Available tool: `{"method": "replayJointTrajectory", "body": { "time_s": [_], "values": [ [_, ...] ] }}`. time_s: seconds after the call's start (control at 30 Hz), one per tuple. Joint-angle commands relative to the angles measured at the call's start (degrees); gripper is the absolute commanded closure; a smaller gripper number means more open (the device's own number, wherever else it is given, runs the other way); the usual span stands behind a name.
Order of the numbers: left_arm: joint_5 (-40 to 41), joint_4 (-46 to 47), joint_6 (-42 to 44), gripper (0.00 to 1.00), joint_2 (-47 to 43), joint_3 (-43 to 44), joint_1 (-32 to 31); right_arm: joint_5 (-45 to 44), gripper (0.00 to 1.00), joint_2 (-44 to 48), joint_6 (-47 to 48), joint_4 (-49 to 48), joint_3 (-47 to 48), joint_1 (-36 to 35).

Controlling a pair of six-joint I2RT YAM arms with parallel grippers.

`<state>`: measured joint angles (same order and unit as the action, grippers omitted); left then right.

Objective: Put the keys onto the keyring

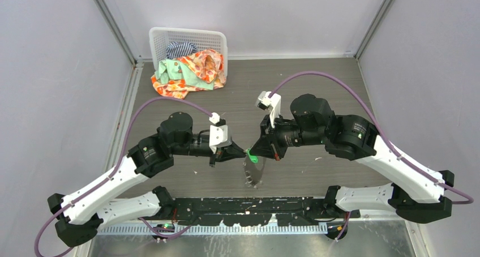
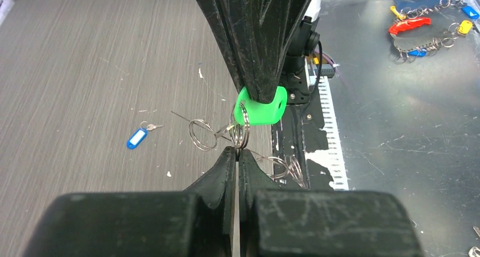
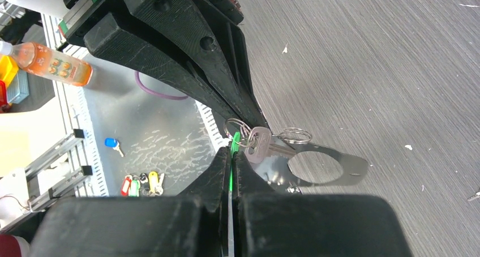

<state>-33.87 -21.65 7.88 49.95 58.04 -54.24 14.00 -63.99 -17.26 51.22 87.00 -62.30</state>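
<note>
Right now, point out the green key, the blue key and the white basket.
green key (image 2: 261,107), left wrist view, middle of its green plastic head
blue key (image 2: 136,138), left wrist view, middle of its blue head
white basket (image 1: 158,42), top external view, its left wall

A grey wood-grain table (image 1: 317,81) forms the floor of a booth with plain pale walls (image 1: 51,70) and metal corner posts (image 1: 113,24). A white plastic basket (image 1: 209,39) of bright crumpled cloth (image 1: 195,70) sits in the far left corner. A scuffed metal shelf (image 2: 396,127) runs along the near edge. The light is soft and even.
</note>
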Motion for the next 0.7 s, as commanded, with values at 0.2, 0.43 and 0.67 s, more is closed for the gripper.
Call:
{"method": "replayJointTrajectory", "body": {
  "time_s": [0.2,0.43,0.67],
  "values": [
    [3.6,2.2,-2.7,1.00,-1.4,0.6,1.9,-2.5,0.99,4.8,0.0,-0.5,0.4,-0.3],
    [-9.6,5.1,-6.2,1.00,-1.4,3.1,4.1,-2.6,0.99,6.9,-1.1,-1.3,-3.2,-0.4],
    [-17.0,3.8,-6.2,1.00,0.6,7.7,4.8,-1.1,0.99,8.9,-1.6,-4.4,-6.3,-0.3]
  ]
}}
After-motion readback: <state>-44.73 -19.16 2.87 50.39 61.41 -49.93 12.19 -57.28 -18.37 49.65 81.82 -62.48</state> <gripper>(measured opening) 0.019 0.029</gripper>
